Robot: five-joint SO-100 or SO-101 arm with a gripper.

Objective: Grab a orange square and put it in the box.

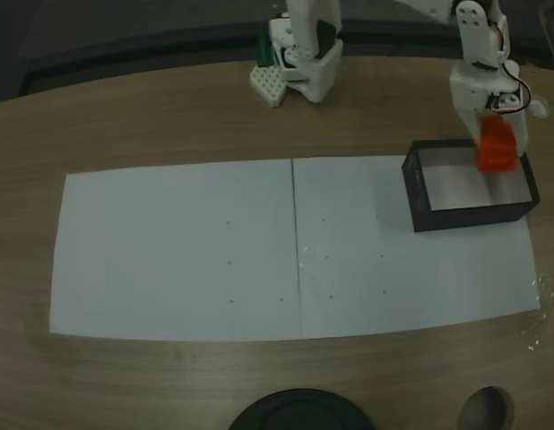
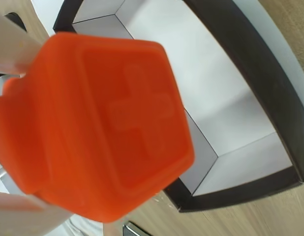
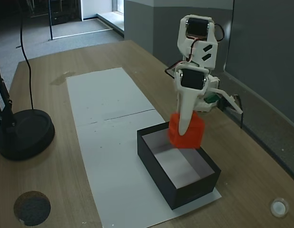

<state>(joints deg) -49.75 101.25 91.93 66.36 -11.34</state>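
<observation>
In a fixed view from above, the gripper (image 1: pixel 494 148) hangs over the far edge of the box (image 1: pixel 456 218), closed on the orange square (image 1: pixel 494 145). The box sits on the right end of two white paper sheets (image 1: pixel 178 251) laid side by side on the wooden worktop (image 1: pixel 125 116). The arm's white base (image 1: pixel 306 54) stands at the far edge of the worktop, well apart from the box.

In the wrist view, the orange square (image 2: pixel 100 123) is very close to the lens, with a raised cross on the face turned to the camera. A pale finger (image 2: pixel 12 46) presses its upper left side. Beyond it lies the box (image 2: pixel 250 64), its white inside open and its black walls around it.

In the other fixed view, the gripper (image 3: pixel 186 130) points down with the orange square (image 3: pixel 193 133) clamped between its fingers, held above the box (image 3: pixel 159 159) near its far end and clear of its floor. A black round stand (image 3: pixel 23 135) rests on the worktop (image 3: pixel 47 190) at the left.
</observation>
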